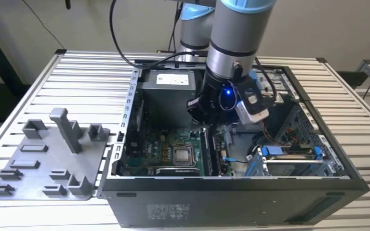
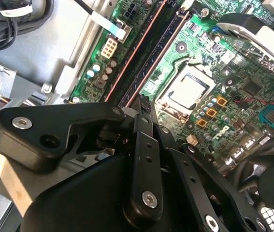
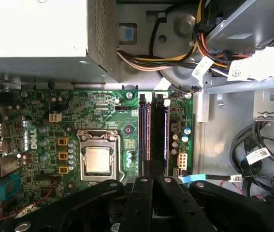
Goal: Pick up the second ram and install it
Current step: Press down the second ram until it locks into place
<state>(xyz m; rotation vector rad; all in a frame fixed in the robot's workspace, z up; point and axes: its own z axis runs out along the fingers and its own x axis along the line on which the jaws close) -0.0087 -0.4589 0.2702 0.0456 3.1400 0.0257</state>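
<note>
My gripper [image 3: 152, 170] is down inside the open computer case [image 1: 117, 144], over the memory slots of the green motherboard [image 3: 40, 111]. Its fingertips [image 2: 143, 103] are drawn together at the near end of the second ram [image 3: 160, 135], a long dark stick standing on edge along the slot line. In the second wrist view the same stick [image 2: 149, 50] runs away from the fingertips. Whether it is fully seated I cannot tell. Beside it, a dark stick [image 3: 144, 135] stands in the neighbouring slot. In the exterior view the gripper [image 1: 204, 123] hangs just above the board.
The processor socket [image 3: 98, 159] lies beside the slots. The power supply [image 3: 35, 29] and bundled cables [image 3: 141, 60] fill the case end beyond the slots. More cables [image 3: 257, 159] and a drive cage [image 1: 288, 159] crowd the other side. A grey fixture tray [image 1: 50, 159] sits outside the case at the exterior view's left.
</note>
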